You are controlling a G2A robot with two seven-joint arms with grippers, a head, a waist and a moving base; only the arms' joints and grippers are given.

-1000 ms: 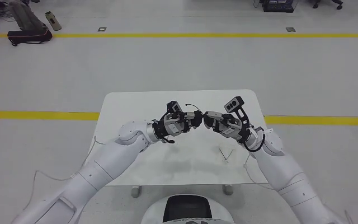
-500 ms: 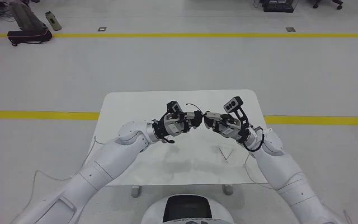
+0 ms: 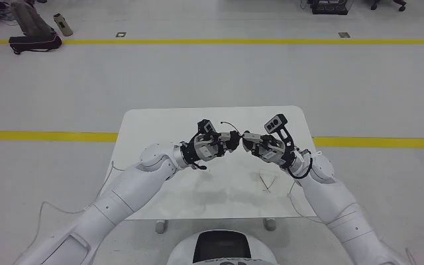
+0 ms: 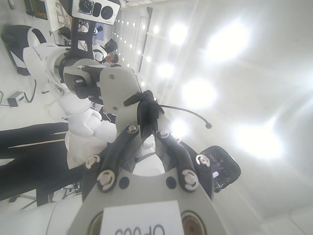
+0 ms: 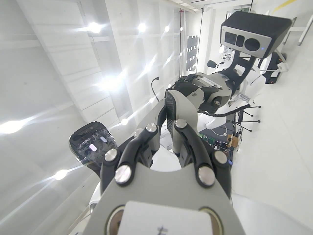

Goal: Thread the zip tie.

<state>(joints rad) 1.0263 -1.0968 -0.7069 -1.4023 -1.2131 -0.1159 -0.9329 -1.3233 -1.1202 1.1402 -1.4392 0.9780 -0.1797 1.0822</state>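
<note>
Black zip tie (image 4: 185, 110) arcs up in mid-air over the tabletop (image 3: 152, 126), with the left claw (image 4: 147, 117) clamped on one end. The right claw (image 5: 165, 106), drawn together, crowds in nose to nose. Down below, a pale V-shaped strip (image 3: 267, 180) lies flat, well apart.

- White table (image 3: 165, 126), rounded corners, standing on pale grey floor; two of its feet (image 3: 161, 226) show at the near edge.
- Yellow floor line (image 3: 59, 136) runs across the room, passing under the table.
- Second yellow line (image 3: 232, 42) runs parallel to it, farther off.
- Black bag (image 3: 33, 41) lies on the far line, at the left.
- Small pale cylinder (image 3: 63, 24) just beside the bag.
- Two small square floor plates (image 3: 121, 34) (image 3: 344, 34) beside the far line, well apart.
- Black tripod legs (image 5: 247, 116) over the floor, a cardboard box (image 5: 231, 138) near them.
</note>
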